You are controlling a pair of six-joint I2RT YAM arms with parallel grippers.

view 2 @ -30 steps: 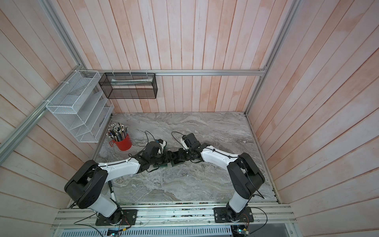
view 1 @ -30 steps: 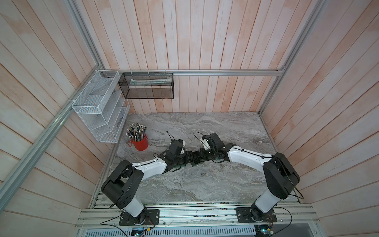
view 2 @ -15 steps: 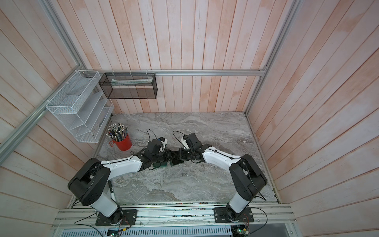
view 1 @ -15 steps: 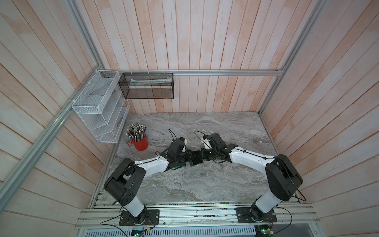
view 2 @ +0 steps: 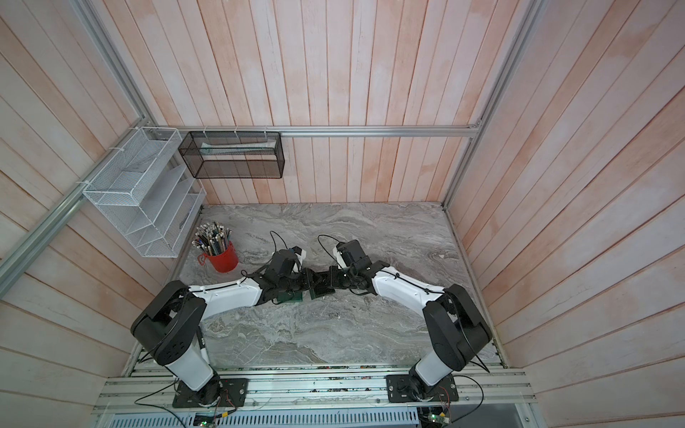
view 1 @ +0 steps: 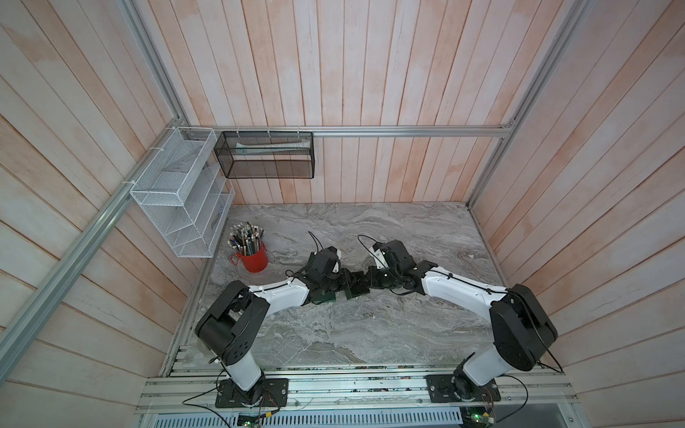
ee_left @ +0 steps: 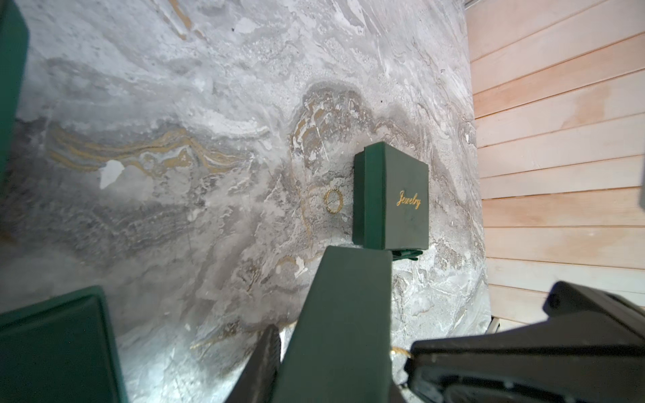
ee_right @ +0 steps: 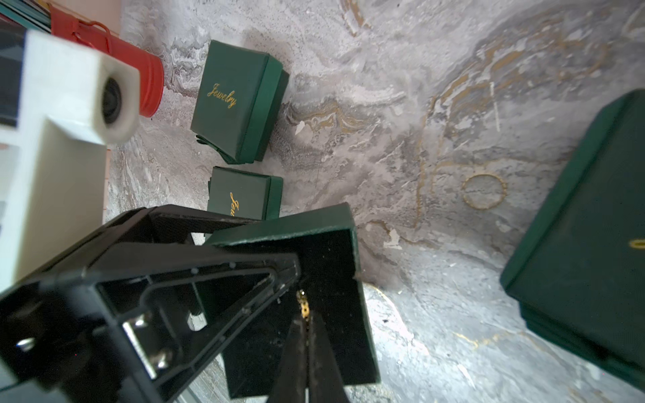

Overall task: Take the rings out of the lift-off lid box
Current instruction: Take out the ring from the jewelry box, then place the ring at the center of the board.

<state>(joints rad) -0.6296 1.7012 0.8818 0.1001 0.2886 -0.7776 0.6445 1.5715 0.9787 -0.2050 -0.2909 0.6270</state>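
Two tools engaged: left tool has just clamped the open dark-green square box; right tool, closed, pinches a small gold metal ring inside it. Lift-out should now be possible.

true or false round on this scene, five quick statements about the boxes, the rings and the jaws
1. The right gripper has its jaws shut on a gold ring over the open box. True.
2. A loose ring lies on the table. True.
3. The pencil cup is blue. False: it is red.
4. Every green box has its lid off. False: two lidded boxes marked "Jewelry" sit closed.
5. The left gripper holds nothing. False: its jaws clamp the open box.
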